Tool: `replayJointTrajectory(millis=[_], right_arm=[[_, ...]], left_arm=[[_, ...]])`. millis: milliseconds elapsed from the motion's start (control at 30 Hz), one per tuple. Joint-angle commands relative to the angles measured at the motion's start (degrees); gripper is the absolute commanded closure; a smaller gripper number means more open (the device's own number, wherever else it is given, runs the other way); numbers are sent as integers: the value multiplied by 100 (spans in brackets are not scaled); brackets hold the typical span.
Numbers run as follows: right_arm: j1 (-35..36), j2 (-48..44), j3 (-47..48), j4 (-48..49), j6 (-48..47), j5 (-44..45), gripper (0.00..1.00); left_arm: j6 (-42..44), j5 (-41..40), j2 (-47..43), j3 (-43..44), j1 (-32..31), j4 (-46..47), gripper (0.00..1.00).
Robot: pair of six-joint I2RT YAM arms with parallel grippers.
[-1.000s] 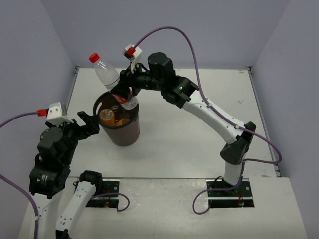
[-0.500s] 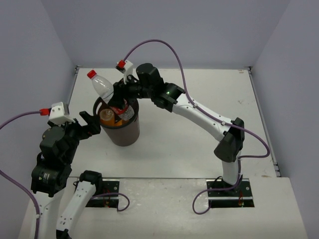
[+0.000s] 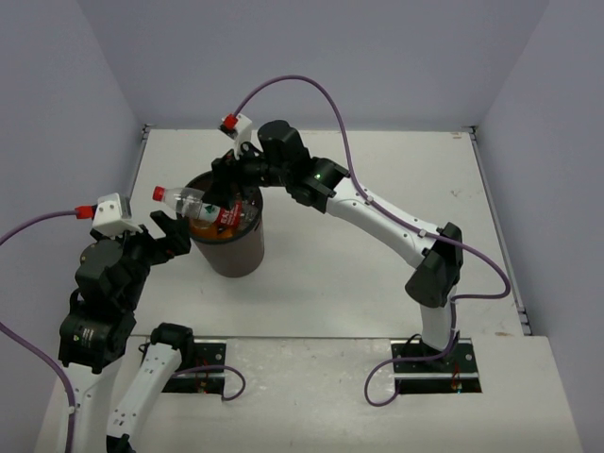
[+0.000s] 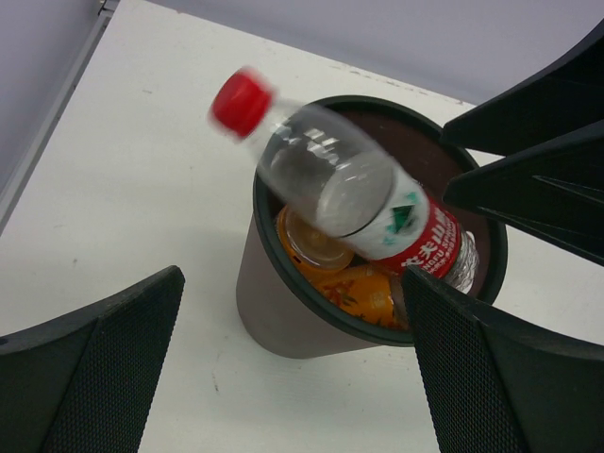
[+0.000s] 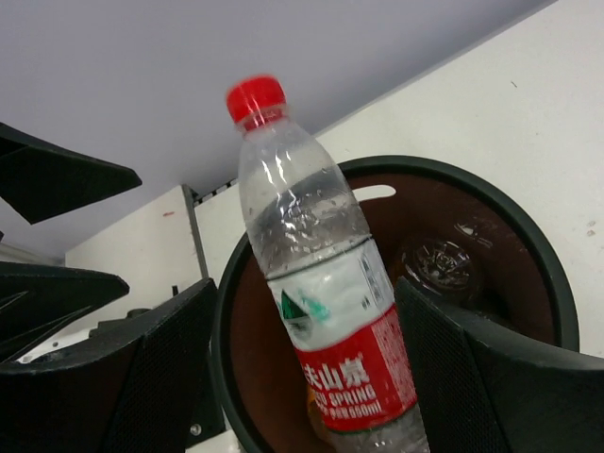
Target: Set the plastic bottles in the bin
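Both arms have white links and bulky black joint housings. The right arm shows a small green light; the left arm looks mostly black. A purple cable runs to each wrist's white camera block, which has a red plug. The fingers are black wedges with mesh-textured pads. The base plates are black.

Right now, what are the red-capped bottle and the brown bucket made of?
The bottle looks like thin clear plastic, glossy: you can see through it and light glints on it. The bucket seems smooth brown plastic with a dull sheen, though that is less sure.
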Motion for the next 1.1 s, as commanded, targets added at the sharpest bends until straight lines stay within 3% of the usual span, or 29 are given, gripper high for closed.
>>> replayJointTrajectory(millis=[0,133,267,400,600,800,933,1067], right_arm=[[43,-240,43,152,-129,252,21],[43,-393,65,113,-170,473,16],[27,-818,-199,178,-103,1108,2],[-234,-1514,-769,170,200,1919,1],[-1451,-3181,-2706,178,1123,2147,1],[-1531,-5073,-5203,160,1451,4091,1],[-1586,-6418,-6803,90,1917,4831,1],[-1601,-7073,-7579,-253,2252,5224,1]], left_arm=[[-55,-9,-48,39,55,157,0],[-52,-35,-62,81,55,148,0],[-46,-60,-57,124,55,140,0],[-66,-90,-49,144,55,140,0],[-197,-158,-93,-18,55,255,0],[-409,-159,-110,-241,55,364,0],[-512,-447,-134,-540,55,439,0],[-609,-590,-40,-735,55,402,0]])
